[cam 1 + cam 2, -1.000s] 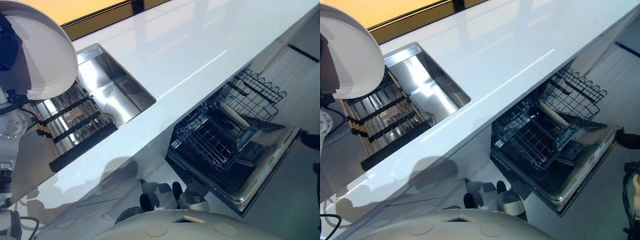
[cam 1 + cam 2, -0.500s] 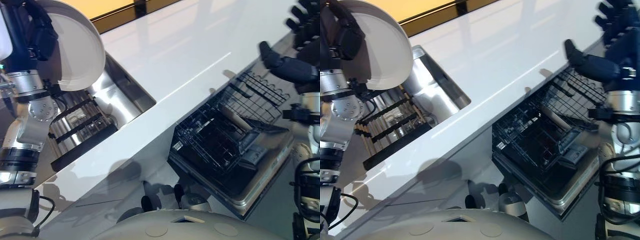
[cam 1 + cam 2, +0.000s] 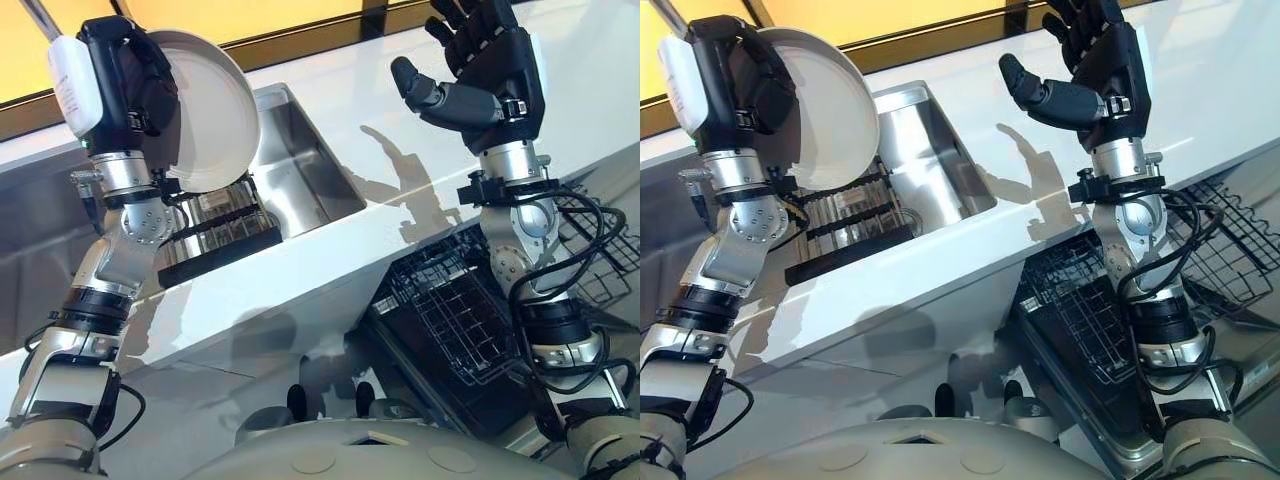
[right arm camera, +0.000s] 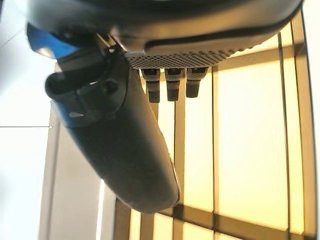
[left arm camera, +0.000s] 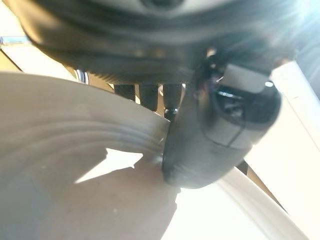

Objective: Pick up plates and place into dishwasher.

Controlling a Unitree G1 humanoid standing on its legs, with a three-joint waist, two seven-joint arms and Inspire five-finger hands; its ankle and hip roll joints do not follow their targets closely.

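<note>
The right arm has swung up since 1 second ago. The left hand point(image 3: 135, 85) pinches 1 white plate point(image 3: 210, 110) on edge above the sink point(image 3: 300, 165); the right hand point(image 3: 480, 65), fingers spread and empty, hovers nearer the dishwasher rack point(image 3: 450, 315) lying well below to the robot's right.

My left hand point(image 3: 130, 85) covers one side of the white plate point(image 3: 215, 110), so how my fingers sit on its far face is hidden; close up, my thumb point(image 5: 210, 145) presses its rim and the rest blurs. The plate hides part of the sink point(image 3: 300, 165) and of the dark rack point(image 3: 215, 235) lying in it. My right arm crosses the dishwasher basket point(image 3: 450, 320), which the bench point(image 3: 330, 270) partly overhangs.
</note>
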